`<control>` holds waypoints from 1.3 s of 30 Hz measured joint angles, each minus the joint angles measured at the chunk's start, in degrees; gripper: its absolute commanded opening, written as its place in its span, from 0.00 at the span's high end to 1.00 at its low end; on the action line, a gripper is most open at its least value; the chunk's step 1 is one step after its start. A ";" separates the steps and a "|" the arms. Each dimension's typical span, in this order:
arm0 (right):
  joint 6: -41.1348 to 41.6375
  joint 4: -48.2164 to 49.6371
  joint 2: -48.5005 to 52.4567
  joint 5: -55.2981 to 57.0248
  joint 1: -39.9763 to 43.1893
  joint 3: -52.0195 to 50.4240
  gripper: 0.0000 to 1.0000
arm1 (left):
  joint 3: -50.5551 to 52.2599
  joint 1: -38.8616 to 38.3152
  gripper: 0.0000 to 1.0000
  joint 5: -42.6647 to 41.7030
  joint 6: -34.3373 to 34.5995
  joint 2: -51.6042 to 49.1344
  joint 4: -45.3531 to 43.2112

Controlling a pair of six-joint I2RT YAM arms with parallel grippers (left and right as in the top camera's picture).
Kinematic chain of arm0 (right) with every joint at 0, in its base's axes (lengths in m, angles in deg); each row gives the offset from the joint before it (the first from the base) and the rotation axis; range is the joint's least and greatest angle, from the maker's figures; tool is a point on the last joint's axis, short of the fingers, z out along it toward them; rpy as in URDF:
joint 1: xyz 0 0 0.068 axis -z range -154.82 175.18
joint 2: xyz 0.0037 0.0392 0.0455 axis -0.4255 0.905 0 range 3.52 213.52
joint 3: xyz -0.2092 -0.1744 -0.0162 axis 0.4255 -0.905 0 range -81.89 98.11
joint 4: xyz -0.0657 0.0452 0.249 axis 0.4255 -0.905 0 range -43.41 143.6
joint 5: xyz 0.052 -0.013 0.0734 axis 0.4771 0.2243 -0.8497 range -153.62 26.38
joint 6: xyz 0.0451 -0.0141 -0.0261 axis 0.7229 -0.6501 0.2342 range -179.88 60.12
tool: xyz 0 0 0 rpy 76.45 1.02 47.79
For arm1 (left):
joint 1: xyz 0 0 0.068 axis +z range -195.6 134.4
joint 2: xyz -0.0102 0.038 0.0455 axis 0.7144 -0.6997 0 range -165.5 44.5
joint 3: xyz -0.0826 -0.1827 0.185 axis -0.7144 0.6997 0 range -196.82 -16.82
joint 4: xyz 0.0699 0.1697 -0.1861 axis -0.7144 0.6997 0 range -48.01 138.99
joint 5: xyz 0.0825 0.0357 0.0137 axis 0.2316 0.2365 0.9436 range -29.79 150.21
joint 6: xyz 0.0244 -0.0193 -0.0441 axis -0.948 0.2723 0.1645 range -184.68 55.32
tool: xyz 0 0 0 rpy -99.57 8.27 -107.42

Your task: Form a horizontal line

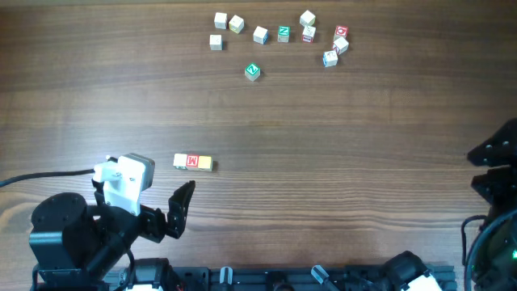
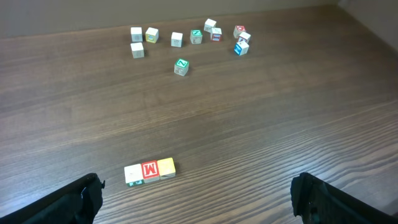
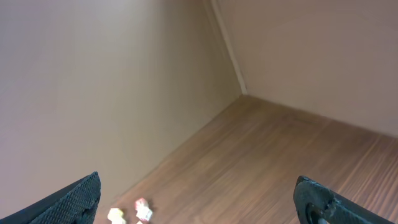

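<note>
line: small pale wooden letter cube with a green mark, wooden cube with a red M and yellow-faced wooden cube sit touching in one row, front left
progress: row looks finished; nothing apparently left to place
left gripper: spread wide, empty, just short of the row
right gripper: spread wide, empty, raised
surface: dark wood-grain tabletop, loose letter cubes scattered at the far side
room: plain beige walls

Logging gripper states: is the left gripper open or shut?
Open. The left gripper shows its fingers wide apart in the wrist view, nothing between them; the cube row lies free ahead.
</note>
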 measured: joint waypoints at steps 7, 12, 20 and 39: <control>6.16 24.74 -14.21 -11.10 13.49 -24.59 0.00 | 0.07 0.00 0.00 0.00 0.00 0.00 0.00; 3.23 55.69 -23.91 -24.94 19.67 -46.56 0.00 | 0.07 0.00 0.00 0.00 -0.02 0.00 0.02; -1.27 79.36 -34.71 -36.89 24.79 -68.19 0.00 | 0.09 0.00 0.00 0.00 0.00 0.00 0.04; -17.05 56.72 -35.28 -51.01 31.98 -74.47 0.00 | 0.11 0.00 0.00 0.00 0.00 0.00 0.02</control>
